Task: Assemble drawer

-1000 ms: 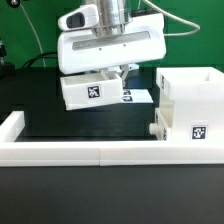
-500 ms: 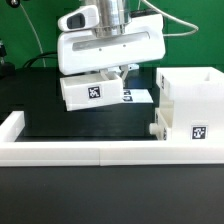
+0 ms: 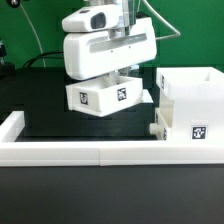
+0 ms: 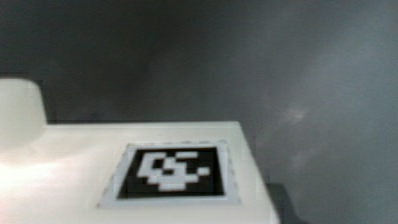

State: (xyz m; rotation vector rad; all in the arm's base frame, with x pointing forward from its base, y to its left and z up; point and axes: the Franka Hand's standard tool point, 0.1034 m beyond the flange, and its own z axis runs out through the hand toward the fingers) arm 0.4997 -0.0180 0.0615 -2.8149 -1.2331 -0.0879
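My gripper (image 3: 118,76) hangs under the big white hand over the middle of the black table. It is shut on a small white open-top tray (image 3: 100,98) and holds it just above the table, turned so that two tagged sides face the exterior camera. The fingertips are hidden behind the tray. The tall white open box (image 3: 190,105) with a tag on its front stands at the exterior view's right, close beside the tray. The wrist view shows a white tray surface with a tag (image 4: 173,170) over the dark table. No fingers show there.
The long low white border wall (image 3: 80,150) runs along the front and up the exterior view's left. A white piece (image 3: 144,97) lies partly hidden behind the held tray. A small white knobbed part (image 3: 155,129) sits at the box's lower corner.
The hand and the held tray have turned about the vertical: the tray showed one tagged side and now shows two. The box has not moved.
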